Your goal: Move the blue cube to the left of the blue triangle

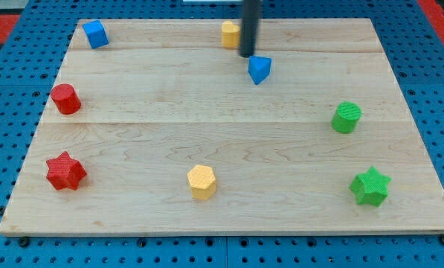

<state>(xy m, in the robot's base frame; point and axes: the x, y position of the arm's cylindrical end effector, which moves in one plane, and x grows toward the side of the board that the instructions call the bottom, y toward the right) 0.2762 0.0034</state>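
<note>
The blue cube (95,33) sits near the board's top left corner. The blue triangle (259,69) lies at the top middle, far to the cube's right. My tip (247,55) stands just up and left of the blue triangle, close to it or touching it, with a yellow block (230,33) right beside the rod on its left.
A red cylinder (65,99) and a red star (65,171) are at the view's left. A yellow hexagon (202,182) is at the bottom middle. A green cylinder (346,117) and a green star (370,186) are at the right. The wooden board (222,134) rests on a blue pegboard.
</note>
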